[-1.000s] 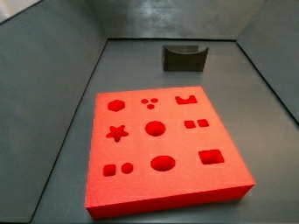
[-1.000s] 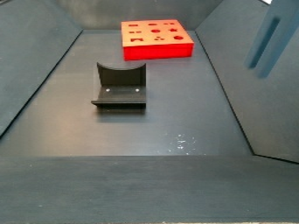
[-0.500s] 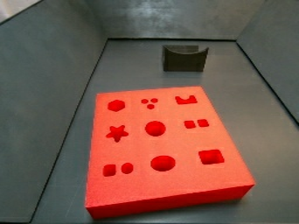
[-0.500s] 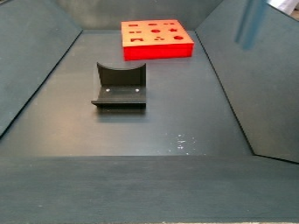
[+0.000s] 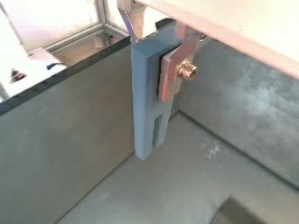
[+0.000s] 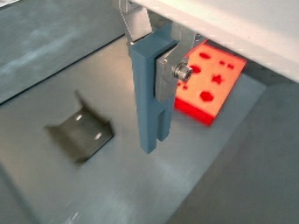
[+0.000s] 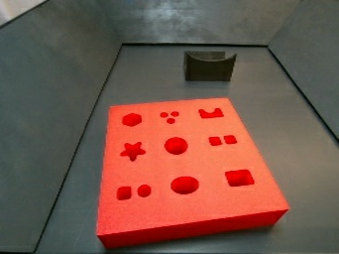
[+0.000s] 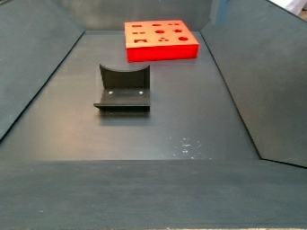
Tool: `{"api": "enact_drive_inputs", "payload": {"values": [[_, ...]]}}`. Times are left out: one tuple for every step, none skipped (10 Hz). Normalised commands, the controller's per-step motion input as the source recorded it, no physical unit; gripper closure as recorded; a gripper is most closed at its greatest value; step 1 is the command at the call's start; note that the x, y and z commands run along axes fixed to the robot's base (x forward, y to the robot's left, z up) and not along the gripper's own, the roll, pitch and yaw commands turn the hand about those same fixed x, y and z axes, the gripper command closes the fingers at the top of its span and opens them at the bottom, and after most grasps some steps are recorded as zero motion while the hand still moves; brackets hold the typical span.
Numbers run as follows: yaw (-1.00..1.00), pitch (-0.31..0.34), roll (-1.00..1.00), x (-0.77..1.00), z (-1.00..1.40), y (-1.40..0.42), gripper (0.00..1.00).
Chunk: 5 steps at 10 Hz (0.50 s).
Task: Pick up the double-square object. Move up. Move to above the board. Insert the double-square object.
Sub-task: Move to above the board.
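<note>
My gripper [image 5: 158, 59] is shut on the double-square object [image 5: 146, 105], a long blue bar with a slot at its lower end. The bar hangs straight down between the silver fingers [image 5: 172, 74], high above the dark floor. Both wrist views show the gripper [image 6: 160, 63] and the bar [image 6: 149, 105]. The red-orange board [image 6: 208, 83] with shaped recesses lies on the floor beyond and to one side of the bar. Both side views show the board [image 7: 185, 169] [image 8: 160, 40]. Neither side view shows the gripper, but one shows the bar's lower end at its top edge.
The dark fixture [image 6: 79, 136] stands on the floor apart from the board and shows in both side views [image 7: 208, 65] [image 8: 122, 87]. Sloping grey walls [image 8: 36, 81] enclose the floor on all sides.
In a side view the blue bar moved left and up, and its end still shows at the top. The board and the fixture have not moved.
</note>
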Motion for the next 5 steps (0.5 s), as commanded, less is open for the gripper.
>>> {"api": "enact_drive_inputs", "payload": {"values": [[0.0,0.119,-0.02,0.33,0.05,-1.0,1.0],[0.0,0.121,-0.01,0.34,0.05,-1.0,1.0],[0.0,0.122,0.0,0.35,0.06,-1.0,1.0],[0.01,0.129,-0.01,0.36,0.06,-1.0,1.0],[0.01,0.13,-0.01,0.36,0.06,-1.0,1.0]]}}
